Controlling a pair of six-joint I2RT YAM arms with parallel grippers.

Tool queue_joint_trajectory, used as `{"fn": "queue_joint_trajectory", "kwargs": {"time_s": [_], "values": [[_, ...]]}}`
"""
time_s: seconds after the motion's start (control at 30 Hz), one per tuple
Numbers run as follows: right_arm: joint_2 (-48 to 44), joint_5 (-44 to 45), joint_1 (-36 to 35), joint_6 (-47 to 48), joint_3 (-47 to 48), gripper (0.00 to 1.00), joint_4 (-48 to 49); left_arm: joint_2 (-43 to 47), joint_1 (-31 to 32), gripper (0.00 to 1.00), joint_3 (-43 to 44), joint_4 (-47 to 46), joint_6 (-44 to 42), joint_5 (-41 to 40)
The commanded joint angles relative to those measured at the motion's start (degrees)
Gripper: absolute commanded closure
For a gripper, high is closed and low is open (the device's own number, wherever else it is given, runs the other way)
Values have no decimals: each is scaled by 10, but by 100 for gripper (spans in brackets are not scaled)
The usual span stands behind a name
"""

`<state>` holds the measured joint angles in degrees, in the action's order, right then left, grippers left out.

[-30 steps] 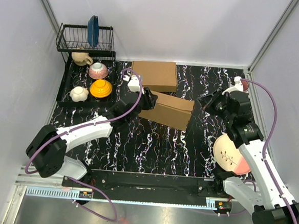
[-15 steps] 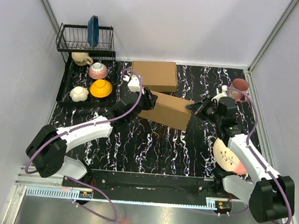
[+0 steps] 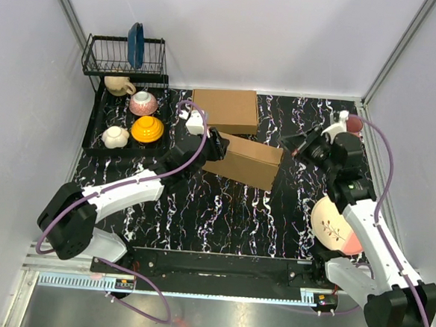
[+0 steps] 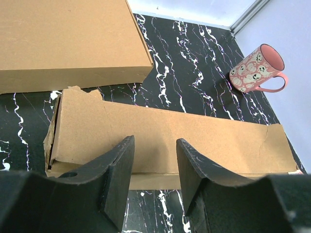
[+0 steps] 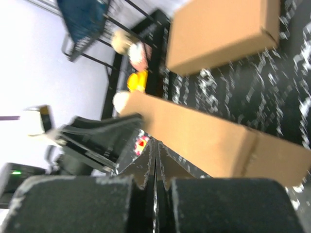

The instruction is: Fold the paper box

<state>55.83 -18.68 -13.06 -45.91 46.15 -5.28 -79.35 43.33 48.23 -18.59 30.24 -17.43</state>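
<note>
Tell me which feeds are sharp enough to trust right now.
Top external: sharp and evenly lit, with only soft shadows. Left wrist: crisp on the paper box and pink mug. Right wrist: smeared throughout; the paper box and marbled table streak, so don't judge edges there.

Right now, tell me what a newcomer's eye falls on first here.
Two brown cardboard boxes fill the middle of the black marbled table: the paper box lying slantwise, a neater closed box behind it. The left arm has its jaws open at the paper box's left end. A yellow bowl far left and a pink mug far right add colour.
</note>
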Motion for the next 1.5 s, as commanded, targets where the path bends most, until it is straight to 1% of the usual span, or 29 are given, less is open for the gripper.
{"fn": "queue_joint_trajectory", "kwargs": {"time_s": [0.0, 0.07, 0.1, 0.17, 0.2, 0.23, 0.3, 0.4, 0.6, 0.77, 0.87, 0.93, 0.97, 1.0, 1.03, 1.07, 1.1, 1.13, 1.17, 1.2, 1.23, 1.27, 1.3, 1.33, 1.37, 1.4, 1.43, 1.47], "values": [[17, 0, 2, 17, 63, 99, 12, -2, -4, 53, -12, 44, -5, -20], [29, -3, 1, 16, 48, 100, 12, -3, -4, 53, -9, 44, -4, -17], [43, -1, 2, 14, 26, 100, 10, -4, -5, 53, -9, 44, -4, -16], [67, 7, 2, 14, 8, 100, -38, -5, -4, 53, -5, 44, -5, -16], [94, 20, 3, 22, -4, 100, -59, -5, -4, 53, -3, 46, -5, -15], [106, 29, 2, 24, -11, 100, -105, -5, -4, 53, -2, 46, -5, -14], [111, 33, 4, 32, -40, 100, -119, -5, -4, 53, -1, 48, -5, -11], [69, 44, 4, 20, -68, 100, -92, 2, -5, 53, 3, 53, -8, -13], [13, 38, 5, 17, -44, 100, -43, 20, -7, 52, 23, 66, -19, -23], [48, 36, 4, 39, -21, 99, -61, 67, -21, 48, 42, 71, -23, -32], [44, 35, 4, 30, -41, 99, -42, 102, -50, 44, 48, 74, -19, -17], [41, 30, 4, 28, -54, 98, -29, 117, -89, 41, 46, 73, -2, 8], [43, 29, 4, 28, -55, 98, -29, 128, -102, 40, 44, 66, 3, 34], [48, 28, 4, 29, -55, 98, -30, 133, -132, 39, 37, 59, 8, 53], [49, 28, 4, 29, -55, 98, -29, 135, -148, 37, 33, 52, 18, 75], [50, 27, 4, 30, -55, 98, -29, 136, -163, 37, 29, 38, 24, 120], [52, 28, 5, 31, -55, 98, -28, 135, -194, 36, 20, 29, 33, 145], [52, 27, 5, 32, -54, 98, -28, 133, -211, 37, 12, 14, 53, 171], [53, 26, 4, 34, -52, 98, -28, 125, -227, 37, 4, -32, 65, 240], [54, 26, 3, 35, -51, 98, -28, 119, -255, 37, -10, -61, 93, 273], [55, 24, 4, 37, -51, 98, -28, 112, -269, 37, -16, -89, 110, 302], [58, 23, 4, 38, -49, 98, -28, 92, -281, 40, -21, -154, 128, 361], [58, 22, 5, 38, -49, 98, -28, 81, -302, 43, -21, -187, 167, 388], [60, 22, 4, 38, -49, 98, -29, 67, -310, 46, -16, -217, 188, 418], [61, 20, 4, 39, -50, 98, -28, 34, -315, 56, -9, -273, 210, 473], [62, 20, 4, 40, -49, 98, -28, 17, -321, 59, 7, -298, 253, 497], [64, 19, 4, 42, -49, 98, -27, -20, -321, 64, 16, -326, 273, 521], [66, 18, 5, 42, -49, 98, -29, -37, -321, 70, 25, -374, 292, 568]]}}
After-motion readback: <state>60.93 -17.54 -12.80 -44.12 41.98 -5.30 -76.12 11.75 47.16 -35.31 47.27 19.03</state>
